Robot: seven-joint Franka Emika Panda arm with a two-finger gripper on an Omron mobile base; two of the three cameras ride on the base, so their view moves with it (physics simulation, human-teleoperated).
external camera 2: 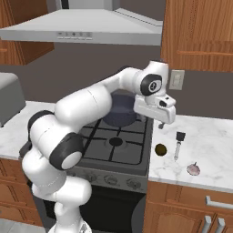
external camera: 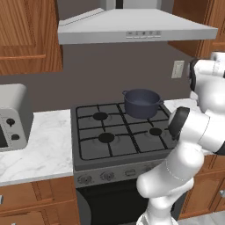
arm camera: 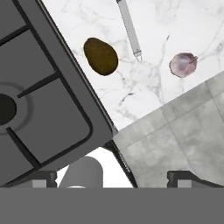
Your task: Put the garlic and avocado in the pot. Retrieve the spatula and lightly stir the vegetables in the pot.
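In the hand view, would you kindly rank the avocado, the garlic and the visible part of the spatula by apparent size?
1. spatula, longest though slim
2. avocado
3. garlic

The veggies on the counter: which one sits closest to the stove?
The avocado, the dark olive-brown piece right beside the stove edge. The pale garlic lies farther out, past the spatula.

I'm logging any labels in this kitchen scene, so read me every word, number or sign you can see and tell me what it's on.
No readable text anywhere.
Range hood: a row of small control marks on its front, too small to read.
Stove: front knobs, no legible markings.
Toaster oven: two dials, no legible markings.
Pot, avocado, garlic, spatula: plain, no labels.
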